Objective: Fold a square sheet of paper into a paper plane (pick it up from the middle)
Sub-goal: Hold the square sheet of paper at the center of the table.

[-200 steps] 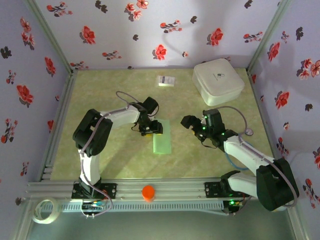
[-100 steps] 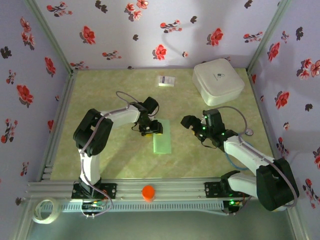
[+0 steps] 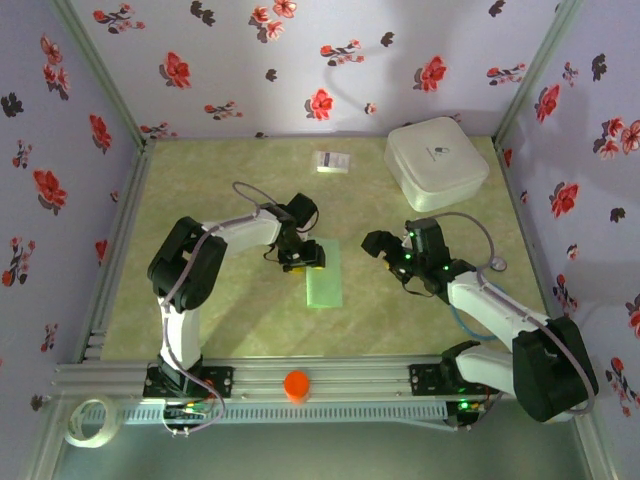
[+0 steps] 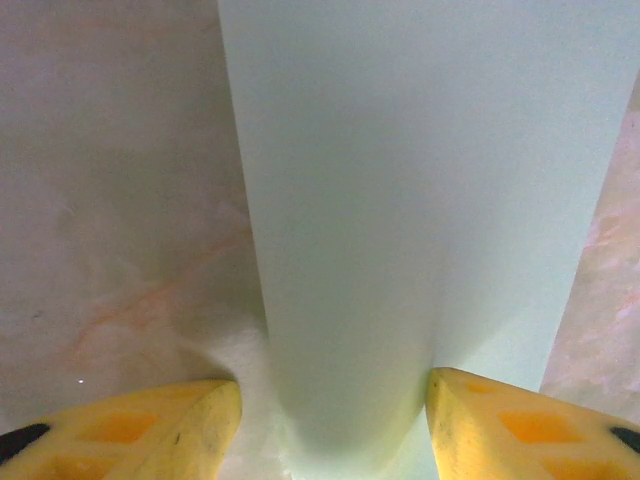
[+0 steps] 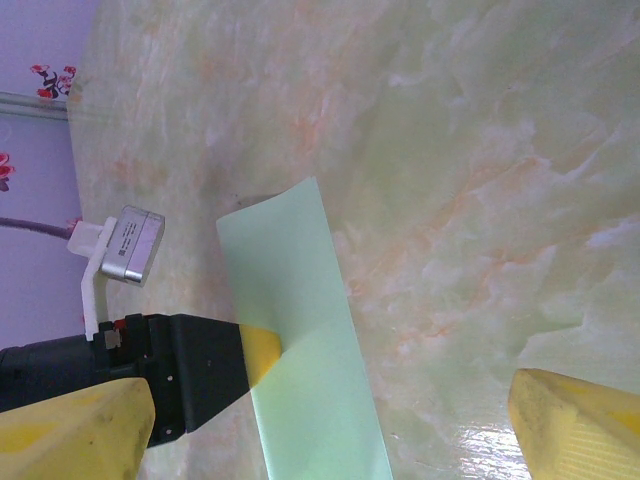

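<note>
Two tools: I have the left tool (image 3: 300, 262) down on the paper (image 3: 325, 282), and the right tool (image 3: 378, 247) hovers near its right side.
Paper: folded to a long strip, flat on the mid tabletop (image 3: 230, 310).
Left tool: half-spread astride the left long edge, likely pinning the crease; I cannot tell if it grips.
Right tool: wide and empty, probably kept clear for the next fold.

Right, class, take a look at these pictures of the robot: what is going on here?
Two robot arms are working on a pale mint-green sheet of paper. It lies on the marbled green table as a narrow strip, apparently folded over, and is not yet a plane. The left gripper is down at the strip's left long edge, its yellow fingers apart on either side of that edge. The right gripper is open, off to the strip's right, holding nothing.
</note>
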Controlling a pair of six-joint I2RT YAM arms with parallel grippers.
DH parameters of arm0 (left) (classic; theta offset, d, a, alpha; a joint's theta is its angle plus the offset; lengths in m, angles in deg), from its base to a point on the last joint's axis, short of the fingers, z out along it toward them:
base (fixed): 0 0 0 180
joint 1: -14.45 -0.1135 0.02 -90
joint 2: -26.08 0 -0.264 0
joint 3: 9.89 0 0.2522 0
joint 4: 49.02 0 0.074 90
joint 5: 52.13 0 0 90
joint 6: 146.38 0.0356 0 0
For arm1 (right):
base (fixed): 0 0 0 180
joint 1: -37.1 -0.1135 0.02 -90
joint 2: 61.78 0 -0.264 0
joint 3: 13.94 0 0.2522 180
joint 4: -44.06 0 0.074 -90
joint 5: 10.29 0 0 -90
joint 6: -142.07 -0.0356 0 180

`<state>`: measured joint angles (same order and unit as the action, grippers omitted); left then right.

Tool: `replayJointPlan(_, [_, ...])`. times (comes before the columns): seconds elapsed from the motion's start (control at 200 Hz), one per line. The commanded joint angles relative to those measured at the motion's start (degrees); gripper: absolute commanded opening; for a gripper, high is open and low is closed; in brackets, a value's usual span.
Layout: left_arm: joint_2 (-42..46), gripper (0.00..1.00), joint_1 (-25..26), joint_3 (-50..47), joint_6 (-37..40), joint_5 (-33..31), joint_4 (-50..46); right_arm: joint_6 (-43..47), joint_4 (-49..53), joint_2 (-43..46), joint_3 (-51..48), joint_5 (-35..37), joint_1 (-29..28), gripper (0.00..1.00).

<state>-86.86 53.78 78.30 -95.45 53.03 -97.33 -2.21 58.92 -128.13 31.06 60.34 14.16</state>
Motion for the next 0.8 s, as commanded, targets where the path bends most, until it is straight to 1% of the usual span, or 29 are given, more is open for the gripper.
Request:
replayJointPlan(0.0, [-7.55,0.54,-0.57,-3.67,-0.44,-7.95,1.56,-0.47,0.45,-0.03,1.1,-0.03,-0.35,0.92])
replayJointPlan(0.095, [-7.72,0.53,-0.51,-3.68,-0.57,-7.86,1.76,-0.43,0.47,-0.03,1.19,-0.12,-0.4,0.92])
replayJointPlan(0.385, [-8.52,0.56,-0.56,-2.85,0.57,-7.77,1.12,-0.43,0.39,-0.33,1.38,-0.12,-0.42,0.92])
replayJointPlan(0.795, [-10.38,0.57,-0.48,-2.72,1.71,-8.41,0.57,-0.48,0.4,-0.8,1.78,-0.37,-0.6,0.92])
